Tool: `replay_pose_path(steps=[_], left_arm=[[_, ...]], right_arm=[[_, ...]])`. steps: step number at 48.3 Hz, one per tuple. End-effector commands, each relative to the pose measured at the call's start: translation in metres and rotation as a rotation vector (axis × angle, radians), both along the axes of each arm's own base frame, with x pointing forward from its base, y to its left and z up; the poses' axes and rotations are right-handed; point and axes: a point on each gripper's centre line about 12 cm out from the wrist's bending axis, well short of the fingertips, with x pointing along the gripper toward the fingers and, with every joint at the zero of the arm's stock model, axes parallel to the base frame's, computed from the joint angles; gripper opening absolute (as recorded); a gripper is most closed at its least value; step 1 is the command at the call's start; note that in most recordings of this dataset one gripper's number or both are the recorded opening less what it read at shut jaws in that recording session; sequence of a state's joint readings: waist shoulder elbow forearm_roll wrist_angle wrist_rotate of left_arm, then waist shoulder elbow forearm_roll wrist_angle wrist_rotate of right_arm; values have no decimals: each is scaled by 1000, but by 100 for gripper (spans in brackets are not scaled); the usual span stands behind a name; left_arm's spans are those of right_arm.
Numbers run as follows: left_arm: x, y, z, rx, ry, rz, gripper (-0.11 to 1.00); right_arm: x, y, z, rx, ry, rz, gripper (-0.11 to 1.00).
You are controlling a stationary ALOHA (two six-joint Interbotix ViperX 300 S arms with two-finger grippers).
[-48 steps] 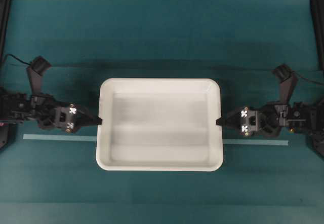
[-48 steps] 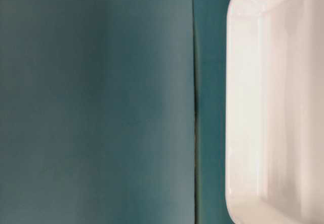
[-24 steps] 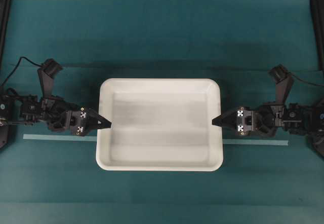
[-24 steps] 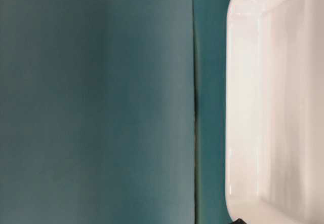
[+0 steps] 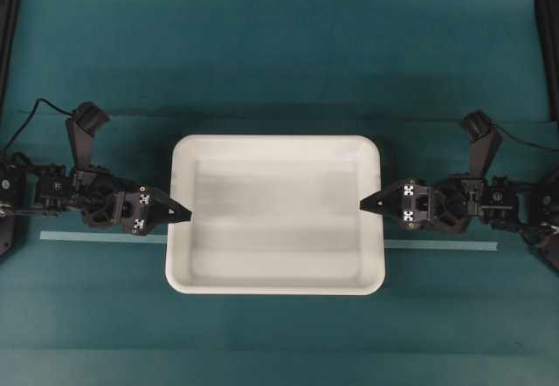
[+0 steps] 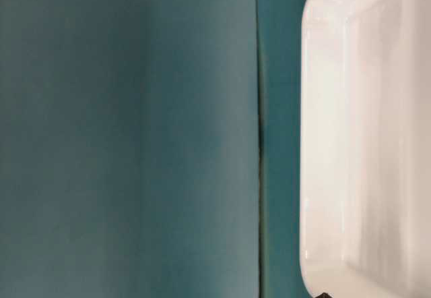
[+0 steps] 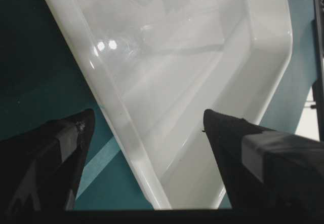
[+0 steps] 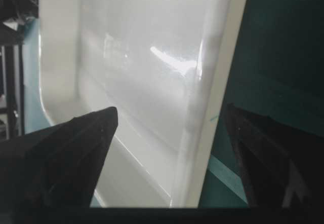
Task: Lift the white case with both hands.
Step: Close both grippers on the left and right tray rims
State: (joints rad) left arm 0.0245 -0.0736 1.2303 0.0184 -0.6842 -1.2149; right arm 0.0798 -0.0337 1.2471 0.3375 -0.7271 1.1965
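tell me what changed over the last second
Both tools moved inward to the white case: the left tool and right tool now straddle its side rims, jaws open, nothing gripped. The case and tape strip stayed put.

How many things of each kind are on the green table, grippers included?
White case: 1
Black grippers: 2, the left gripper and the right gripper, each open astride a case rim
Pale tape strip: 1
Total: 4

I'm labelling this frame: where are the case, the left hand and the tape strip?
Case (image 5: 275, 144): overhead view, far rim.
Left hand (image 5: 179, 215): overhead view, between fingertips, at the case's rim.
Tape strip (image 5: 441, 246): overhead view, right stretch.
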Motion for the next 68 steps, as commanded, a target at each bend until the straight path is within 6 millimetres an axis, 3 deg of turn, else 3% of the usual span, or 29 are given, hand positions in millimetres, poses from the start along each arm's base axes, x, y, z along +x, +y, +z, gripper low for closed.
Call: replay_pose_path(steps=[1,13,20,26,32,36,68], left_arm=[[1,-1,-3,4,6,-7,94],[-2,-1,-6,3,31,-6,93],[0,0,-8,3,69,-4,85],[2,0,-8,3,77,-1,61],[1,2,-9,2,91,4,26],[0,3,-11,1,109,8,11],[4,4,-7,-3,112,15,11]], right_arm=[[3,0,-4,0,9,-4,90],[2,1,-7,13,42,-2,86],[2,2,-13,33,111,0,71],[2,0,-17,55,167,-12,38],[3,-4,-18,69,190,-31,14],[5,-4,-17,69,187,-30,13],[8,-4,-4,99,176,-33,13]])
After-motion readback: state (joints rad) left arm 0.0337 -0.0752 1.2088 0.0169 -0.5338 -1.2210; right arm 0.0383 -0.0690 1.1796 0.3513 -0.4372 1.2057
